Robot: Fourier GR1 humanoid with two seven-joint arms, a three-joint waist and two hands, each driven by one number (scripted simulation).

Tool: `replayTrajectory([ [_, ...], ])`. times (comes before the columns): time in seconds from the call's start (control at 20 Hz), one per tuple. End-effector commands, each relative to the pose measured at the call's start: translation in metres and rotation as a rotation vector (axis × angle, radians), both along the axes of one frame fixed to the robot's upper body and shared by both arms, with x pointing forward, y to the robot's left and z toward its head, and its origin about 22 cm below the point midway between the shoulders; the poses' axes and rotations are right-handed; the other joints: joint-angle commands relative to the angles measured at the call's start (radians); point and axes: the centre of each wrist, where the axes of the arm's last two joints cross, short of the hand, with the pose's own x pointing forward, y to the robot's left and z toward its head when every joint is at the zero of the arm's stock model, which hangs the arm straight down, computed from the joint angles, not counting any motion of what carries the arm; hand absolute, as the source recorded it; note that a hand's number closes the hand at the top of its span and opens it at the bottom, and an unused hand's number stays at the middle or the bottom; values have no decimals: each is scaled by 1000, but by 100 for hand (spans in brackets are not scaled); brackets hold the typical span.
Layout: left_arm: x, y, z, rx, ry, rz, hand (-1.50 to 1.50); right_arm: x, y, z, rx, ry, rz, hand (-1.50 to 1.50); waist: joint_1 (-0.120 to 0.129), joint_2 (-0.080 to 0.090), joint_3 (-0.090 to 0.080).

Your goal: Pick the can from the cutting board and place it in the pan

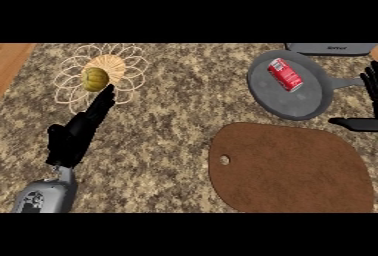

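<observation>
Head view, left to right.

- Far left edge: strip of wood surface bordering the speckled stone counter.
- Upper left: pale wire basket, flower-shaped and flat on the counter. A round yellow-green fruit sits at its centre; possibly a small squash, the view is too coarse to be sure.
- Left hand: comes up from the lower left on its grey forearm. Fingers straight and together, holding nothing. The fingertips reach well past the basket's lower rim, just beside the fruit; contact cannot be judged.
- Centre right, lower: brown cutting board, rounded, with a hang hole at its left end. Nothing lies on it.
- Upper right: grey pan, just above the board's top edge, its handle pointing right.
- Can: red, lying on its side inside the pan, in the upper left part of the pan floor, tilted diagonally.
- Top right edge: grey appliance, partly cut off behind the pan.
- Right hand: at the right edge, mostly out of frame. Spread wide with fingers up by the end of the pan handle and thumb pointing left below it. It holds nothing and is apart from the can.
</observation>
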Motion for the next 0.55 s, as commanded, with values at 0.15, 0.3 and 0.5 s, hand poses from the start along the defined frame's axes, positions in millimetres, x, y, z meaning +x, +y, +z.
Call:
replayTrajectory([
  [0.15, -9, 13, -8, 16, 11, 8, 0, -22, -8, -20, 18, -42, 36, -150, -5, -3, -1],
  [0.3, -10, 19, -3, 10, -9, 20, 0, -55, -34, -31, 12, -27, 39, -150, -14, -6, -1],
  [0.5, -9, 3, -8, 0, 10, 24, 0, -71, -31, -48, -6, -50, 2, -150, -14, -5, 0],
])
